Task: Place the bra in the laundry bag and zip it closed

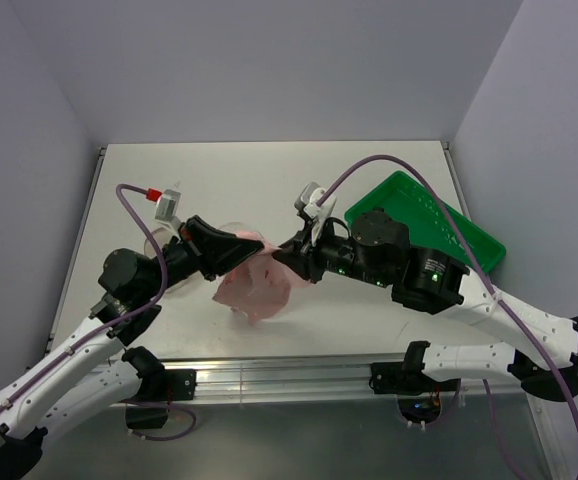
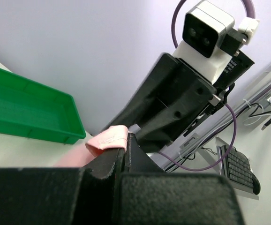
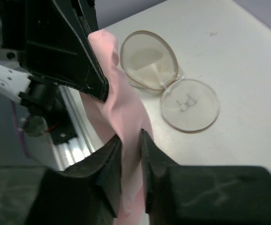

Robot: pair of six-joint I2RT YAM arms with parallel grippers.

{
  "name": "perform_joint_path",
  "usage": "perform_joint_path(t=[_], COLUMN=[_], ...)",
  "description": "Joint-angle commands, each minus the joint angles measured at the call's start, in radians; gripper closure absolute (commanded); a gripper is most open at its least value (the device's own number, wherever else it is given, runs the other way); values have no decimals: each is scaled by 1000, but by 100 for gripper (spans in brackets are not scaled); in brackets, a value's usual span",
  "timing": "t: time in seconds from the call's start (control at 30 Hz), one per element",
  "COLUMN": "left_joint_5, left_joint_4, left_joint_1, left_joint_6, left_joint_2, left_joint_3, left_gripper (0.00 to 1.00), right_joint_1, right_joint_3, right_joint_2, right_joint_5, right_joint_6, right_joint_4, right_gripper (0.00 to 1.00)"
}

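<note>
1. Right wrist view: right gripper (image 3: 131, 140) pinches the soft, pale pink bra (image 3: 121, 105) between its black fingers.
2. Left gripper (image 3: 100, 89) is clamped on the same floppy fabric; the bra hangs between both, above the table (image 3: 238, 56).
3. Beyond lies the bag (image 3: 170, 79): two round translucent mesh discs, joined, open flat on the table, with a dark mark on one.
4. Far right, top view: a rigid green tray (image 1: 419, 205).

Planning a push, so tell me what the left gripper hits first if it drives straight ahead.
Past the bra pinched at its tips, the left gripper would likely meet the right gripper directly ahead, though depth is unclear.
</note>
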Motion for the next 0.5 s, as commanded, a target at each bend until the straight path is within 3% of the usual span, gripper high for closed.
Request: perform_joint_path(t=[0.0, 0.03, 0.07, 0.1, 0.13, 0.2, 0.23, 0.33, 0.47], left_joint_5=[3, 2, 0, -6, -20, -47, -82, -139, -130], left_joint_4=[56, 51, 43, 20, 2, -118, -169, -384, -549], left_joint_1=[-7, -7, -7, -7, -7, -9, -9, -7, -7], left_joint_6=[2, 7, 13, 30, 47, 128, 162, 289, 392], left_joint_2=[-18, -18, -24, -27, -40, -58, -82, -147, -251], left_joint_3=[39, 42, 44, 45, 56, 82, 110, 151, 142], left_gripper=[100, 99, 98, 94, 79, 62, 42, 16, 1], right_joint_1=[6, 6, 4, 4, 1, -13, -22, -54, -77], right_joint_3=[3, 4, 6, 15, 19, 48, 59, 113, 197], right_joint_2=[-22, -28, -40, -46, -52, -66, -71, -75, -57], right_joint_5=[32, 44, 53, 58, 50, 7, -3, -94, -161], right_joint_6=[15, 21, 30, 35, 38, 44, 44, 37, 3], right_joint_4=[59, 63, 68, 70, 62, 45, 25, -25, -94], right_gripper=[77, 85, 98, 100, 100, 100, 100, 100, 100])
